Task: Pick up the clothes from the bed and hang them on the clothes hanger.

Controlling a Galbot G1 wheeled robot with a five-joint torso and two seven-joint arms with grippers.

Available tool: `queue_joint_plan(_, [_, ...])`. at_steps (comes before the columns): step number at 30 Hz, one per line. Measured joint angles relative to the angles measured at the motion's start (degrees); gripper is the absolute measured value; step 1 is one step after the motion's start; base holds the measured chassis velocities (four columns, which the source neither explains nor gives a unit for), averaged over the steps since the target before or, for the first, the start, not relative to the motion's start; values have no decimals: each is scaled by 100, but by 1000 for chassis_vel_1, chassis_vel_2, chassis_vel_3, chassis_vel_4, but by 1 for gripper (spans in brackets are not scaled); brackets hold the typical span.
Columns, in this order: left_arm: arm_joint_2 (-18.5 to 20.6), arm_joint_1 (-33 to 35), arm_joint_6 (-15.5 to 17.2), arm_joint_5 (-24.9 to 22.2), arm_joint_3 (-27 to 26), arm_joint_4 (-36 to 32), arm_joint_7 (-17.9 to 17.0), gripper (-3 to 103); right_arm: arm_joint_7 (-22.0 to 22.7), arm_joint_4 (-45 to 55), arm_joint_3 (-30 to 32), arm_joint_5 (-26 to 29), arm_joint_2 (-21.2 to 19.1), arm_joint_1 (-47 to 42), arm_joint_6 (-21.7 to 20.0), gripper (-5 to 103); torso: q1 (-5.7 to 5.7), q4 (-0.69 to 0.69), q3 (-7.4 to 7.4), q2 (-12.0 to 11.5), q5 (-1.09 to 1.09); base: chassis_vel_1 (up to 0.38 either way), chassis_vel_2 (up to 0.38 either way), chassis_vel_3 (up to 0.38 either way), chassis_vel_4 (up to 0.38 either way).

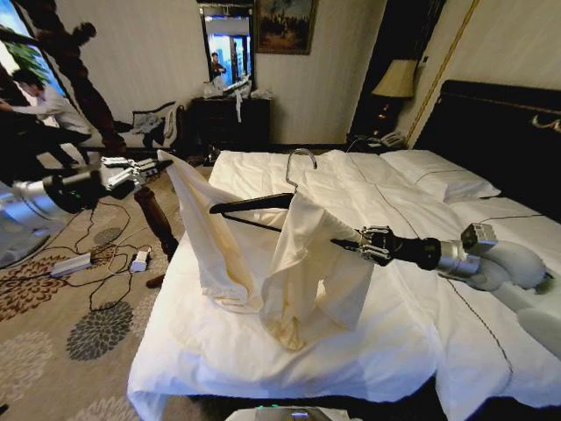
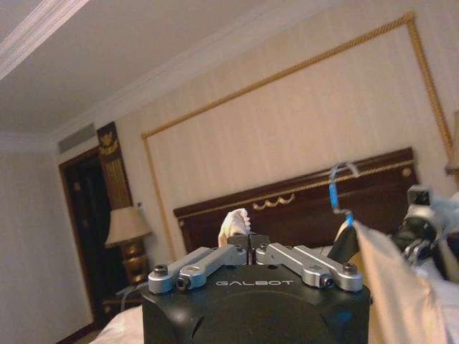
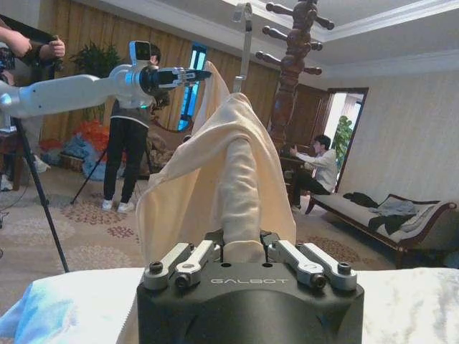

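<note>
The cream clothes (image 1: 298, 263) hang off the bed (image 1: 263, 351), draped over the clothes hanger (image 1: 254, 203), whose silver hook (image 1: 302, 158) points up. My right gripper (image 1: 344, 244) is shut on the cloth-covered end of the hanger's arm, seen close up as a cream tube (image 3: 240, 215) between its fingers (image 3: 208, 252). My left gripper (image 1: 156, 167) is raised beyond the bed's left side, shut on a corner of the clothes (image 2: 235, 223) and stretching the fabric out from the hanger. From the left wrist the hook (image 2: 341, 183) and draped fabric (image 2: 391, 287) show.
A tall dark turned-wood stand (image 1: 153, 215) rises just left of the bed, close under my left arm. Cables and a power strip (image 1: 70, 263) lie on the patterned carpet. Pillows (image 1: 438, 171) and the dark headboard (image 1: 500, 132) are at the right. A dresser (image 1: 232, 118) stands at the back wall.
</note>
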Motion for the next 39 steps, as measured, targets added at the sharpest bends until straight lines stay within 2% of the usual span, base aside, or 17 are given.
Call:
queue_joint_plan(2, [-120, -8, 0, -272, 147, -285, -349, 0, 54, 56, -23, 54, 10, -1, 0, 21, 0, 0, 0, 0, -1, 0, 0, 0, 0])
queue_joint_plan(3, [-120, -8, 0, -272, 147, -285, -349, 0, 54, 56, -23, 54, 10, -1, 0, 21, 0, 0, 0, 0, -1, 0, 0, 0, 0])
queue_joint_plan(5, [-331, -10, -2, -641, 394, -715, -883, 0, 153, 123, -74, 86, 48, -7, 1, 21, 0, -1, 0, 0, -1, 0, 0, 0, 0])
queue_joint_plan(7, [-385, 4, -2, -691, 441, -813, -973, 0, 175, 133, -84, 87, 59, -13, 0, 21, 0, -2, 0, 0, -1, 0, 0, 0, 0])
queue_joint_plan(9, [-578, 115, 8, -763, 576, -1167, -1191, 0, 229, 147, -116, 76, 108, -53, -1, 21, 0, -1, 0, 0, 0, 0, 0, 0, 0])
queue_joint_plan(12, [-766, 255, 46, -872, 664, -1556, -1330, 0, 237, 117, -163, -25, 159, -115, -3, 21, 0, -1, 0, 0, -1, 0, 0, 0, 0])
queue_joint_plan(18, [-883, 392, 119, -914, 723, -1895, -1283, 0, 258, 79, -223, -92, 174, -132, -6, 21, 0, -1, 0, 0, 1, 0, 0, 0, 0])
queue_joint_plan(27, [-875, 542, 144, -576, 928, -2175, -840, 0, 371, 37, -328, -184, 194, -129, -27, 21, 0, -1, 0, 0, -1, 0, 0, 0, 0])
queue_joint_plan(31, [-907, 582, 166, -446, 1033, -2217, -691, 0, 193, -2, -360, -222, 236, -145, -28, 21, 0, 0, 0, 0, -1, 0, 0, 0, 0])
queue_joint_plan(33, [-919, 480, 172, -451, 1065, -2182, -702, 0, -111, -41, -371, -257, 235, -139, -28, 21, 0, 0, 0, 0, -1, 0, 0, 0, 0])
queue_joint_plan(34, [-919, 480, 172, -451, 1065, -2182, -702, 0, -111, -41, -371, -257, 235, -139, -28, 21, 0, 0, 0, 0, -1, 0, 0, 0, 0])
queue_joint_plan(37, [-843, 100, 152, -862, 980, -1965, -1071, 0, -353, -126, -423, -411, 226, -113, -26, 21, 0, -2, 0, 0, -2, 0, 0, 0, 0])
queue_joint_plan(39, [-787, -4, 146, -997, 943, -1895, -1127, 0, -369, -153, -444, -467, 231, -101, -20, 21, 0, -1, 0, 0, -2, 0, 0, 0, 0])
